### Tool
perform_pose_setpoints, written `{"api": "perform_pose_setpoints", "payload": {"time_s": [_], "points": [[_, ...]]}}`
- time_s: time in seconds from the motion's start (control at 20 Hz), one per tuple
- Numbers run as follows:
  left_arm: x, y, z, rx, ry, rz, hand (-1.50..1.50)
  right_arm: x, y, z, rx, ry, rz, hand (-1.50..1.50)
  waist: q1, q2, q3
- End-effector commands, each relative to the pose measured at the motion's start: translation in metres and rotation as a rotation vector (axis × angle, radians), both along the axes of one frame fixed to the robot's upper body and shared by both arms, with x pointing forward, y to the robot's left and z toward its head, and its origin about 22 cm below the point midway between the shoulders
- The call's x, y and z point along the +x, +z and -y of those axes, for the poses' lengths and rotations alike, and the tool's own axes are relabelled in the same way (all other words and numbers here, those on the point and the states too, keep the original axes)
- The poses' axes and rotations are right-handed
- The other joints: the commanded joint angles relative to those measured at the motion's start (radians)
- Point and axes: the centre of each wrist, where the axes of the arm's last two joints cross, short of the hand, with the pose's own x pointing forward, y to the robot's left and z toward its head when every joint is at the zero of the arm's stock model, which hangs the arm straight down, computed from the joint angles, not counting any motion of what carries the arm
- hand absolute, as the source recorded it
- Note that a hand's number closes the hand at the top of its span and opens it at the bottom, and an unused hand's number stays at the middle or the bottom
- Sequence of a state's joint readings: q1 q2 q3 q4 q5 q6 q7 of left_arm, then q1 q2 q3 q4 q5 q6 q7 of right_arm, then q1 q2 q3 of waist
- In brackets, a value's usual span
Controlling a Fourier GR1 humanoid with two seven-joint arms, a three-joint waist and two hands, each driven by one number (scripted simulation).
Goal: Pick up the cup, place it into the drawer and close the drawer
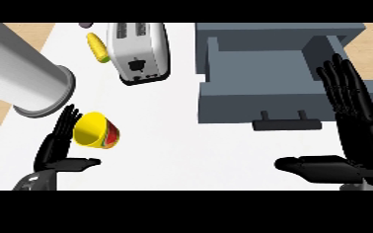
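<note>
Head view: the cup [97, 130] stood upright on the white surface [182, 143], yellow mouth facing up, well apart from the open drawer [255, 74]. Left fingers [67, 121] were straight and spread just beside the cup's rim, not curled round it. Right hand [342, 128] stood open near the drawer, fingers straight. The cup looked light, stiff and smooth; wrapping round its body seemed the best hold. A toaster [140, 52] sat behind.
</note>
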State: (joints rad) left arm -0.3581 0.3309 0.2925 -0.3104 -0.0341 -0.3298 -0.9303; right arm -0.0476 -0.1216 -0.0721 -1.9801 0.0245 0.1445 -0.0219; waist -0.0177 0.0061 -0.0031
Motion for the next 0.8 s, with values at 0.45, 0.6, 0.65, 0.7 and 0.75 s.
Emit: {"api": "perform_pose_setpoints", "payload": {"time_s": [0.45,0.6,0.65,0.7,0.75], "points": [[0.013,-0.003,0.016,-0.101,-0.077,0.09,-1.5,0.006,-0.001,-0.008,0.001,0.007,0.0,-1.5,-0.003,0.004,-0.001],[0.007,-0.006,0.016,-0.145,-0.095,0.116,-1.5,0.013,0.008,0.013,0.017,0.006,0.007,-1.5,-0.002,0.003,-0.001],[0.012,-0.003,0.016,-0.166,-0.108,0.114,-1.5,0.001,-0.003,0.0,0.022,0.017,-0.011,-1.5,-0.007,0.003,-0.001],[0.012,-0.01,0.031,-0.169,-0.095,0.117,-1.5,0.01,-0.005,0.008,0.008,0.021,0.004,-1.5,-0.007,0.006,-0.001],[0.023,0.006,0.013,-0.174,-0.114,0.126,-1.5,0.002,-0.008,0.0,-0.002,0.031,-0.029,-1.5,-0.004,0.002,0.0]]}}
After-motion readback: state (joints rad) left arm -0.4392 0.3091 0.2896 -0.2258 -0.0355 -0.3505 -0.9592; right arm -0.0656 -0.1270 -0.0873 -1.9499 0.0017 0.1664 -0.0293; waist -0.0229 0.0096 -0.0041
